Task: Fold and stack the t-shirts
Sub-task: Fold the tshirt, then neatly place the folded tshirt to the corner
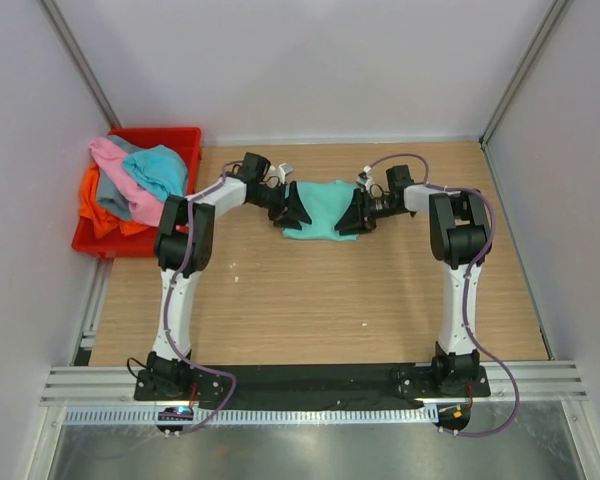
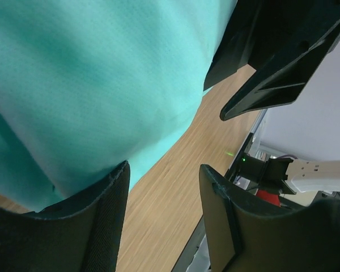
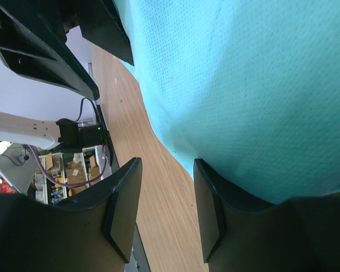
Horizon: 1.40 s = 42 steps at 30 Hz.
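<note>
The mint green t-shirt (image 1: 322, 208) lies bunched into a small pad at the table's far middle. My left gripper (image 1: 295, 208) is at its left edge and my right gripper (image 1: 355, 213) at its right edge, facing each other. In the left wrist view the left gripper (image 2: 161, 221) is open, with only bare wood between the jaws and the shirt (image 2: 102, 85) against one finger. In the right wrist view the right gripper (image 3: 167, 215) is open in the same way, the shirt (image 3: 243, 85) resting on one finger. The pink (image 1: 115, 170), turquoise (image 1: 158, 168), orange (image 1: 100, 215) and grey (image 1: 115, 200) shirts are piled at the left.
The red plastic bin (image 1: 185, 135) stands at the far left corner and holds the other shirts, which spill over its rim. White walls enclose the wooden table (image 1: 310, 300) at the back and on both sides. A metal rail runs along the near edge.
</note>
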Available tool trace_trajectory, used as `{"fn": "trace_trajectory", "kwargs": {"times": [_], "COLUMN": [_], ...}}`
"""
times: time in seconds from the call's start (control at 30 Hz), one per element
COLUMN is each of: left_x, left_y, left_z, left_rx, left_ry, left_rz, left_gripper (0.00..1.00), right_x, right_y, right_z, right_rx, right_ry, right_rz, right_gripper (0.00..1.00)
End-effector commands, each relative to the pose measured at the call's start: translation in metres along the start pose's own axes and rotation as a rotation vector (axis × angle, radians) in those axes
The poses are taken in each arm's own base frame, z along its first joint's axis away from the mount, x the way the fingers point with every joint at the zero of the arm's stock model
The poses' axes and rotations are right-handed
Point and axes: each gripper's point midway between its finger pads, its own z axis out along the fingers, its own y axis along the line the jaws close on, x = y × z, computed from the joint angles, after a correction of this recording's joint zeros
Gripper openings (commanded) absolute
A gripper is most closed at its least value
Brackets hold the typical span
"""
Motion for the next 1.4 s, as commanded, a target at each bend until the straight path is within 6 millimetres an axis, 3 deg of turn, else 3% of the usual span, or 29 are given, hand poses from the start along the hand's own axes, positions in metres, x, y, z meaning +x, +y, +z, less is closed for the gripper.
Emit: {"fn": "trace_trajectory", "kwargs": {"times": [0.0, 0.07, 0.2, 0.33, 0.4, 0.67, 1.0, 1.37], "left_x": [-0.014, -0.014, -0.015, -0.019, -0.023, -0.017, -0.014, -0.014], "left_y": [-0.010, -0.012, -0.026, -0.039, -0.039, -0.019, -0.020, -0.017], "left_z": [-0.016, -0.018, -0.023, -0.025, -0.024, -0.013, -0.014, -0.013], "left_rx": [0.030, 0.040, 0.095, 0.139, 0.145, 0.124, 0.130, 0.125], "left_ry": [-0.049, -0.049, -0.051, -0.048, -0.046, -0.021, -0.015, -0.015], "left_rz": [0.025, 0.028, 0.037, 0.040, 0.042, 0.004, 0.003, -0.001], "left_gripper": [0.53, 0.53, 0.52, 0.53, 0.52, 0.51, 0.51, 0.51], "right_x": [-0.010, -0.013, -0.043, -0.063, -0.066, -0.073, -0.101, -0.095], "right_y": [-0.006, 0.001, 0.030, 0.019, 0.009, -0.025, -0.053, -0.073], "right_z": [-0.005, -0.010, -0.042, -0.066, -0.069, -0.067, -0.058, -0.040], "right_rx": [0.055, 0.036, 0.063, 0.166, 0.202, 0.270, 0.296, 0.231], "right_ry": [-0.018, -0.022, -0.107, -0.181, -0.189, -0.191, -0.213, -0.196], "right_rz": [-0.062, -0.066, -0.174, -0.211, -0.201, -0.188, -0.163, -0.076], "right_gripper": [0.48, 0.48, 0.51, 0.54, 0.55, 0.55, 0.56, 0.57]}}
